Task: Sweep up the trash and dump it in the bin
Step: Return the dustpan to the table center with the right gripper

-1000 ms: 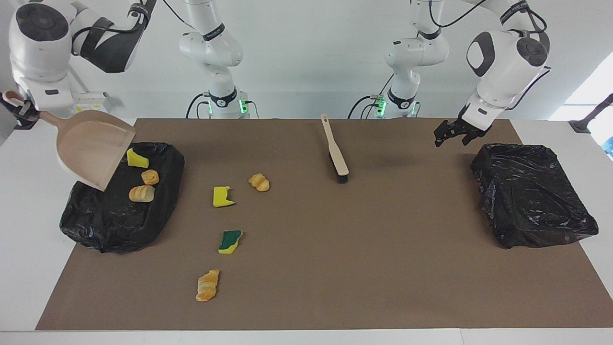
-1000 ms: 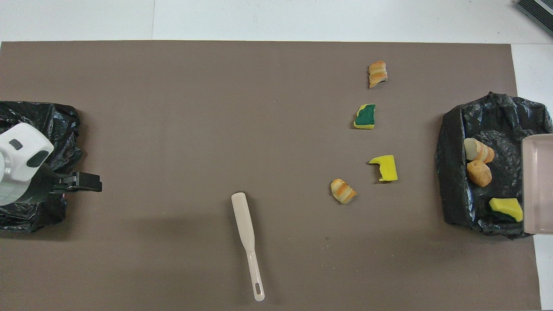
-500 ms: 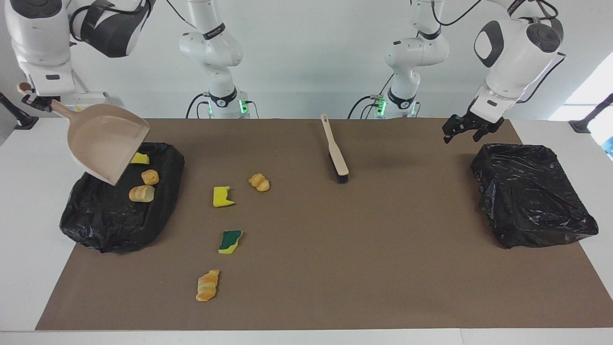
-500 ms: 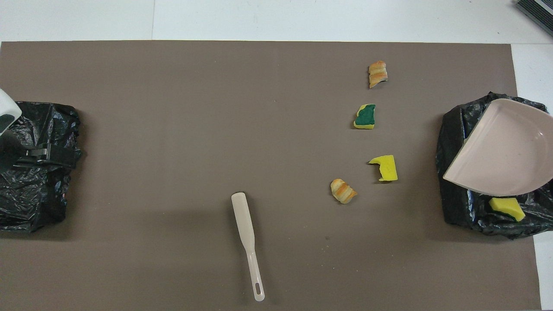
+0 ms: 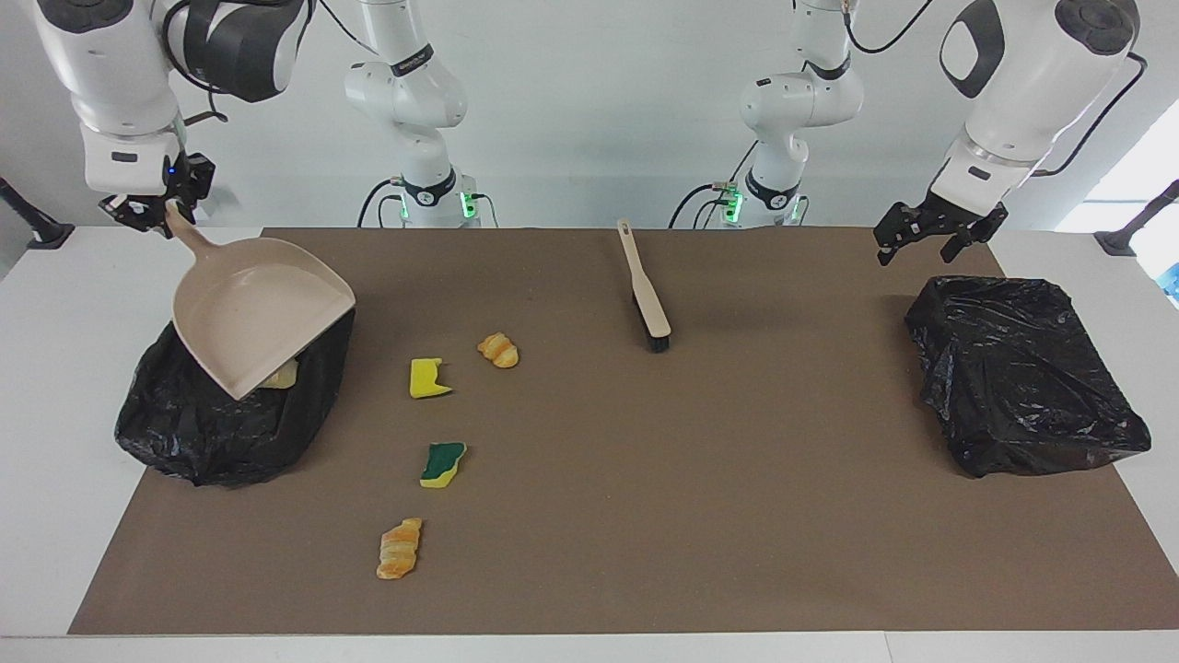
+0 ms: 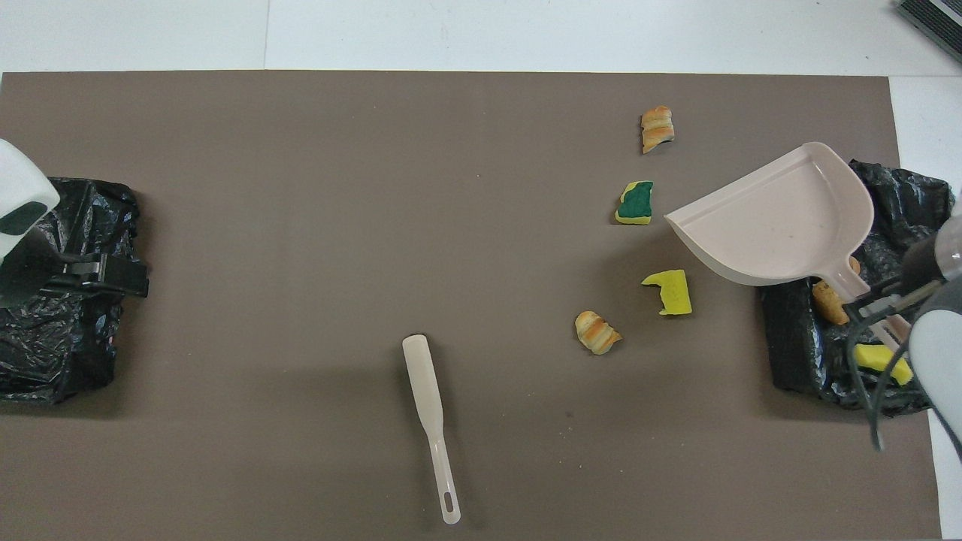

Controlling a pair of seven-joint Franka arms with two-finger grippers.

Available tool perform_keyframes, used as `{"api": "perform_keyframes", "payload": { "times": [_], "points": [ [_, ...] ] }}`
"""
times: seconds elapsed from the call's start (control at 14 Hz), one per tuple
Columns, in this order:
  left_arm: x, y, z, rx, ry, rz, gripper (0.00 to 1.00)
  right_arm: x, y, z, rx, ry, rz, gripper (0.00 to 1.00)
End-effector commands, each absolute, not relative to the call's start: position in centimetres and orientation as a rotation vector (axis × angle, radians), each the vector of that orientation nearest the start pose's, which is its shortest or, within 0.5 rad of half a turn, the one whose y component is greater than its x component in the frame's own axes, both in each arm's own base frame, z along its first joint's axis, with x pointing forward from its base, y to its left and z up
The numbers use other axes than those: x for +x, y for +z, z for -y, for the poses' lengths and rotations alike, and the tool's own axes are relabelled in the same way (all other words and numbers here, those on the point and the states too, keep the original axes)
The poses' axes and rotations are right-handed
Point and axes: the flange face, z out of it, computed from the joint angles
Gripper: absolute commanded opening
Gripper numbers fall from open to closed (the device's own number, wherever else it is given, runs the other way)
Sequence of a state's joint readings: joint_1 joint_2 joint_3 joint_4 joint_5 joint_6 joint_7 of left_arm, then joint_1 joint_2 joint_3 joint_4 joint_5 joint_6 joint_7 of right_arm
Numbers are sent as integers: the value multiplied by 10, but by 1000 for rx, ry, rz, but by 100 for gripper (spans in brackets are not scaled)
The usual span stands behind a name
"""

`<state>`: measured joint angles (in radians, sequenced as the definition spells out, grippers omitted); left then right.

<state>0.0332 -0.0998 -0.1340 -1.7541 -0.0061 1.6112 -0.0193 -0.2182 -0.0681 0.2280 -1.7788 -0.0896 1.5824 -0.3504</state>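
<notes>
My right gripper [image 5: 157, 210] is shut on the handle of the beige dustpan [image 5: 262, 308], which hangs face-up over the black-bagged bin [image 5: 221, 424] at the right arm's end. In the bin lie a bread piece [image 6: 827, 302] and a yellow sponge [image 6: 879, 359], partly hidden by the pan. Loose trash on the mat beside the bin: a croissant piece [image 5: 498, 350], a yellow sponge [image 5: 428, 378], a green-topped sponge [image 5: 443, 463] and another croissant piece [image 5: 399, 548]. The beige brush [image 5: 645, 295] lies on the mat, held by nothing. My left gripper [image 5: 930, 238] hangs open and holds nothing.
A second black bag [image 5: 1022, 378] sits at the left arm's end, with the left gripper [image 6: 128, 274] over its edge. The brown mat [image 5: 737, 479] covers most of the white table.
The right arm lowered the dustpan, turned it from tipped to nearly level and swung it toward the mat's middle. The left gripper rose and drifted toward its own end of the table.
</notes>
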Motion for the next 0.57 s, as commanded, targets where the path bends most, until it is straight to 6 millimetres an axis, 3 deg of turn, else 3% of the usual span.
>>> {"api": "perform_keyframes", "payload": {
  "times": [0.0, 0.21, 0.5],
  "points": [
    [516, 595, 78, -3122, 76, -173, 100, 539, 547, -53, -3142, 177, 373, 0],
    [517, 601, 88, -3121, 59, -188, 100, 552, 522, -115, -3110, 128, 158, 0],
    [524, 631, 57, -3136, -19, -86, 100, 567, 485, -199, -3082, 45, -15, 0]
  ]
}}
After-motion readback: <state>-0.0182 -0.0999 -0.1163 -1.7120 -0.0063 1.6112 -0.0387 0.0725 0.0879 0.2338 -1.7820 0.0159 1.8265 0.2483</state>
